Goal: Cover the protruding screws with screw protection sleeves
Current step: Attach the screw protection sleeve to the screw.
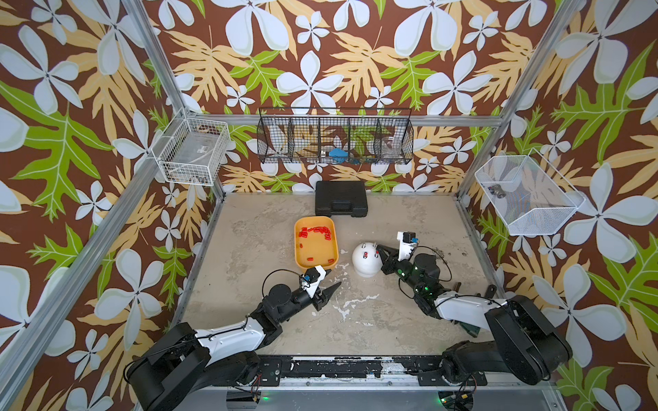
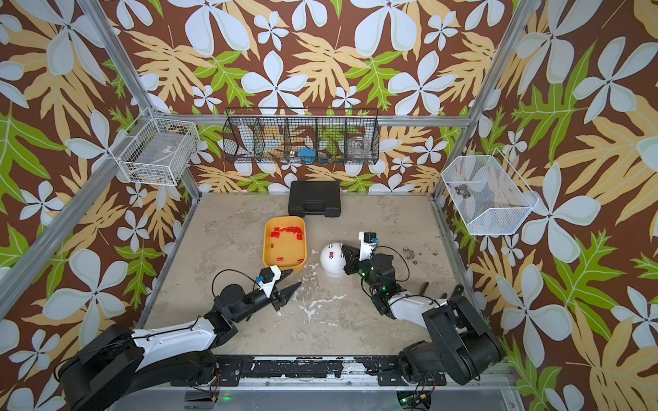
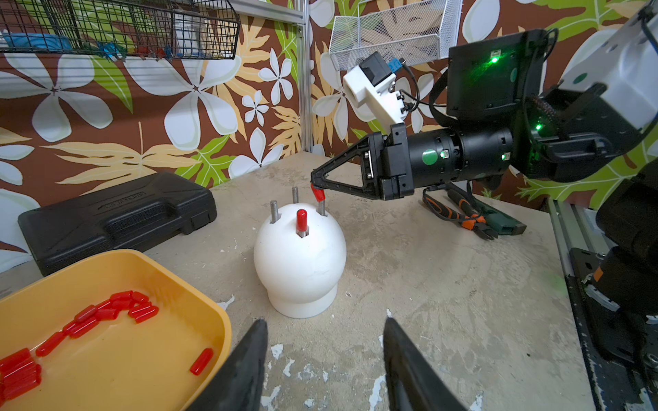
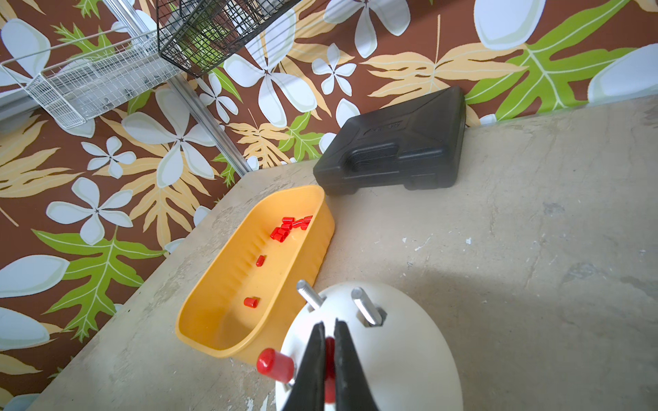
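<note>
The left gripper [image 3: 325,322] hangs open and empty just short of the white dome [image 3: 299,263]. At the dome's top, the right gripper [image 3: 314,183] pinches a red sleeve [image 3: 318,194] onto one stud, next to a capped stud [image 3: 302,220] and two bare studs [image 3: 274,211]. The yellow tray [image 3: 178,281] beside the dome holds loose sleeves [image 3: 117,306].

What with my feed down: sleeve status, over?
Left gripper open, empty. Right gripper shut on red sleeve, tilted atop a stud. One capped stud, two bare studs. Nothing blocking.
</note>
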